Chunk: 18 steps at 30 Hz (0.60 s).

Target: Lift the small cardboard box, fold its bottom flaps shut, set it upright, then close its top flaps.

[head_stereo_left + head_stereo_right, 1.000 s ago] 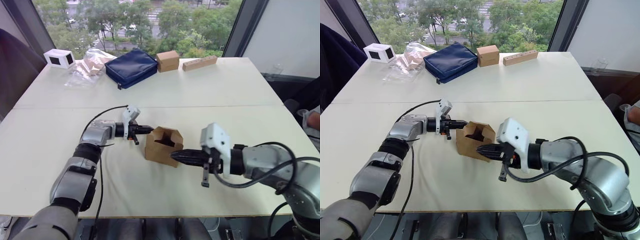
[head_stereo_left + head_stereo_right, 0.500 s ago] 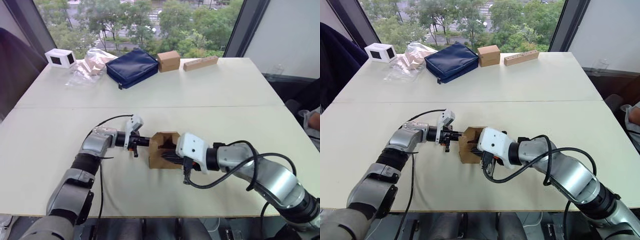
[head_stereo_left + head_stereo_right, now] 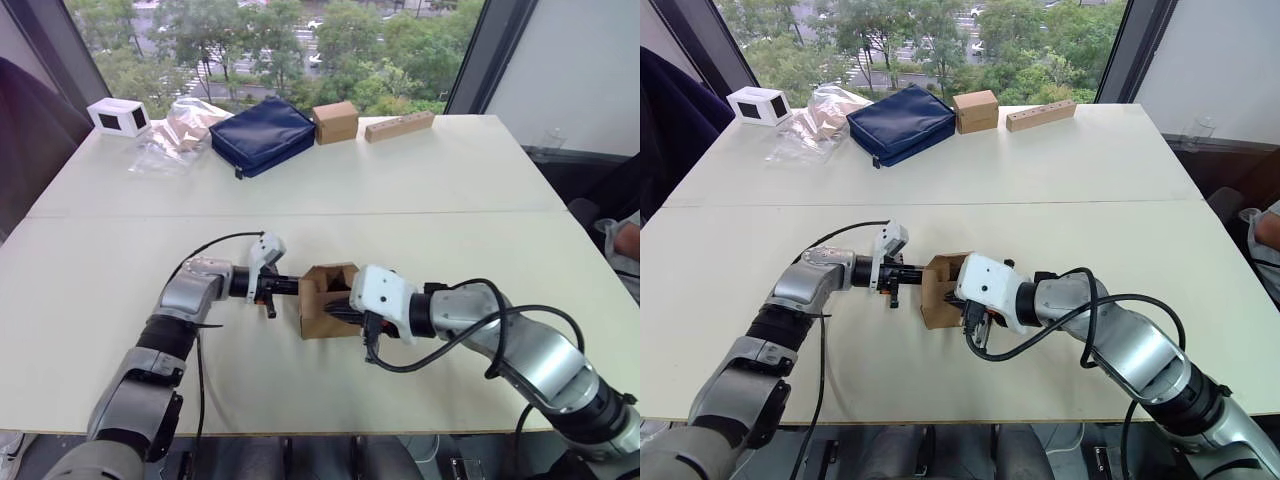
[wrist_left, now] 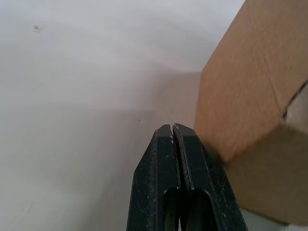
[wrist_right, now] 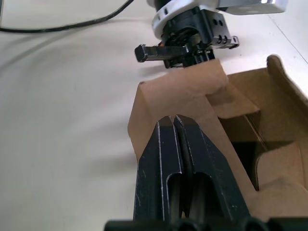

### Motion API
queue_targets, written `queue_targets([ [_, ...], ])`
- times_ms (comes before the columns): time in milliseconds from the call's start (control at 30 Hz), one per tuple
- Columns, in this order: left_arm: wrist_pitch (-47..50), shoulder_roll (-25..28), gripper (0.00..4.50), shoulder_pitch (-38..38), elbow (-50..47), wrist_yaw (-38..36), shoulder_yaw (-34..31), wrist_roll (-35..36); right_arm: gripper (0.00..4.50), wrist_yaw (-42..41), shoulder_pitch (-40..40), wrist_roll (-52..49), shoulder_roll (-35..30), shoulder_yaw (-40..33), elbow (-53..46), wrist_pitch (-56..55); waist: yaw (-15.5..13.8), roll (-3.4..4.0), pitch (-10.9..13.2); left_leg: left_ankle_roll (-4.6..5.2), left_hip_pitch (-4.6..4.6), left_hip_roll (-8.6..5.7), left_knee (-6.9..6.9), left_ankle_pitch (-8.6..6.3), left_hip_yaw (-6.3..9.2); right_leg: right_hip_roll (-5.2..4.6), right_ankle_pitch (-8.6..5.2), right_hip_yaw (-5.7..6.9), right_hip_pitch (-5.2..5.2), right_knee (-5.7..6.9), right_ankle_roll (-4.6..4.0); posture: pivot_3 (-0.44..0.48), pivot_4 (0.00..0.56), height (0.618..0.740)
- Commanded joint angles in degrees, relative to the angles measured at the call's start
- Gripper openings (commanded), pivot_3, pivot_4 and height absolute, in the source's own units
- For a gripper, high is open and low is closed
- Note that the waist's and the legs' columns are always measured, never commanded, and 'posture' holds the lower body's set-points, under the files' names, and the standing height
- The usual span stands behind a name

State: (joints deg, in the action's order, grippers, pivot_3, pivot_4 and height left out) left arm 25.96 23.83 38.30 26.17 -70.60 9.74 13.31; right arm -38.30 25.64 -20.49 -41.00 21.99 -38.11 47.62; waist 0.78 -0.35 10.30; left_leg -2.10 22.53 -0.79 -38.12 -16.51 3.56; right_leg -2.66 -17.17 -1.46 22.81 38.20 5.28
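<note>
Your left gripper (image 3: 296, 285), fingers pressed together, sits left of centre in the head view with its tip touching the left side of the small cardboard box (image 3: 322, 310). The box stands on the table (image 3: 420, 190) at centre frame, its top flaps (image 5: 192, 91) open. From the right, your right gripper (image 5: 174, 120), fingers pressed together, reaches over a flap.

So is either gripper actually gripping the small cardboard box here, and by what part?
No. Both the left gripper and the right gripper are shut with nothing between the fingers; the left one only touches the left side of the small cardboard box, and the right one is over a top flap.
</note>
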Motion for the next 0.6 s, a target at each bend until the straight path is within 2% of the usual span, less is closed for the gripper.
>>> queue_targets([
  [33,-0.29,0.85,0.02,0.08,-1.85,1.73,-2.63,1.23,0.0,-0.02,-0.42,0.15,1.1,-1.49,-0.04,-0.34,-0.02,0.0,0.0,0.0,0.0,-0.02,0.0,0.0,-0.01,-0.02,0.0,0.0,0.0,0.0,0.0,0.0,0.15,0.74],
  [200,1.9,5.65,0.02,-1.07,-6.57,1.54,-5.45,2.91,0.0,-0.13,-0.63,0.81,1.68,-1.63,1.25,-0.95,0.14,0.0,0.0,0.0,0.0,0.0,0.0,0.0,0.0,0.0,0.0,0.0,0.02,0.0,0.0,0.0,0.15,0.74],
  [367,8.41,11.46,0.02,-3.63,-18.53,-1.0,-6.43,7.01,0.0,-0.27,-0.85,1.2,2.36,-1.99,2.01,-1.97,0.19,0.01,0.0,0.0,-0.01,0.07,0.02,0.0,0.0,0.0,0.0,0.0,0.03,0.01,-0.01,0.0,0.15,0.74],
  [500,17.14,16.14,0.02,-7.14,-32.15,-3.58,-7.99,14.92,0.0,-0.67,-0.73,1.38,2.74,-2.59,2.85,-2.67,0.04,0.0,0.0,0.0,0.0,0.06,0.01,0.0,0.0,-0.03,0.0,0.0,-0.02,-0.03,-0.01,0.0,0.15,0.74],
  [600,20.71,17.4,0.02,-9.63,-39.39,-2.43,-7.54,18.11,0.0,-0.99,-0.64,1.79,2.79,-2.82,3.93,-3.66,0.08,0.02,-0.01,0.0,-0.01,0.07,0.02,-0.01,0.0,-0.08,0.0,-0.02,-0.04,-0.04,-0.01,0.0,0.15,0.74],
])
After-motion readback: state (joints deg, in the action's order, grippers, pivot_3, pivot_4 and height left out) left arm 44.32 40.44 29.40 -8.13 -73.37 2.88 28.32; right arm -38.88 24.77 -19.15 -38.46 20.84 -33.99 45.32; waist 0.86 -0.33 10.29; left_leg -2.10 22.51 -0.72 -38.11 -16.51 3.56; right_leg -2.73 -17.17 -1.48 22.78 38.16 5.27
